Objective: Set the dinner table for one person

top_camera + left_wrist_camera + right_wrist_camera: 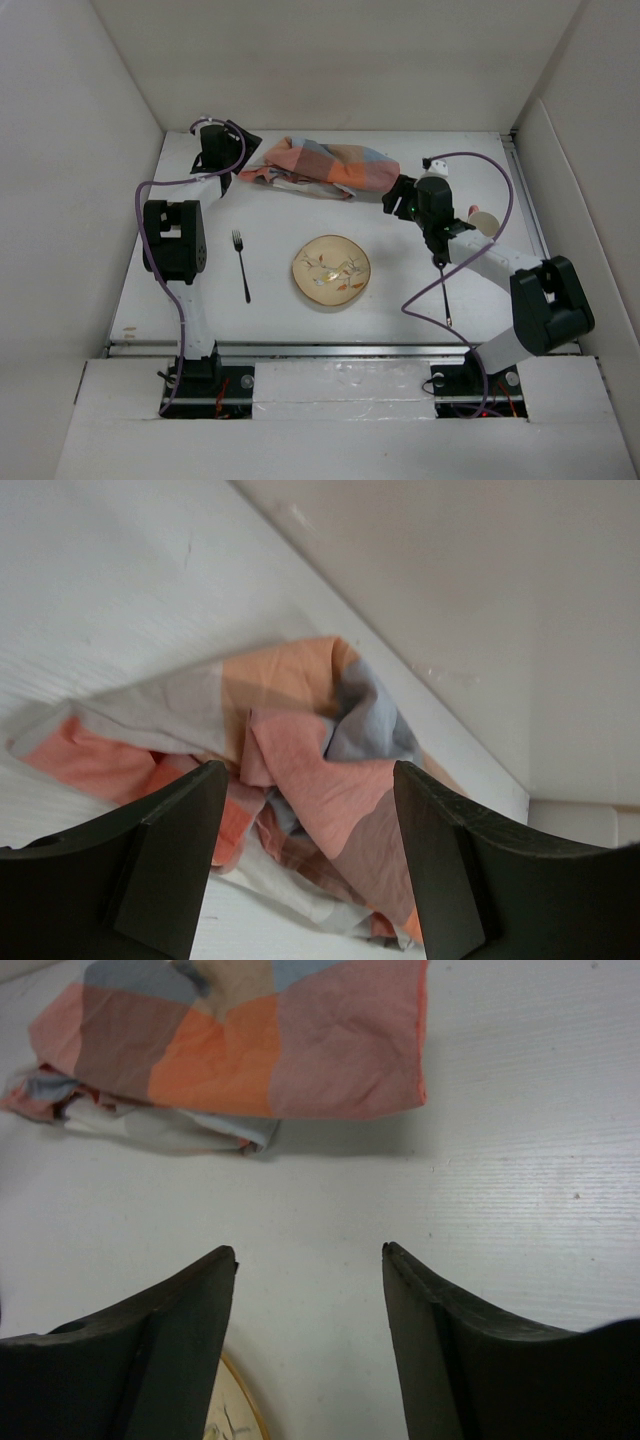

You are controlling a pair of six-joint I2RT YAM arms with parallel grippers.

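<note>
We see the large matte white rectangular surface (400, 300) reaching from the arm bases to the far wall. Farther off, the right gripper (310, 1255) stands partly open over it, holding nothing. Farthest left, the left gripper (308, 775) is likewise parted above the crumpled orange, grey and pink checked cloth (290, 680), clamping nothing.

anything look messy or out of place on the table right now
The checked cloth lies crumpled in a heap at the far edge of the dinner table, apart from the plate, rather than flat or folded. The fork lies straight, left of the plate. Nothing looks spilled or broken.
</note>
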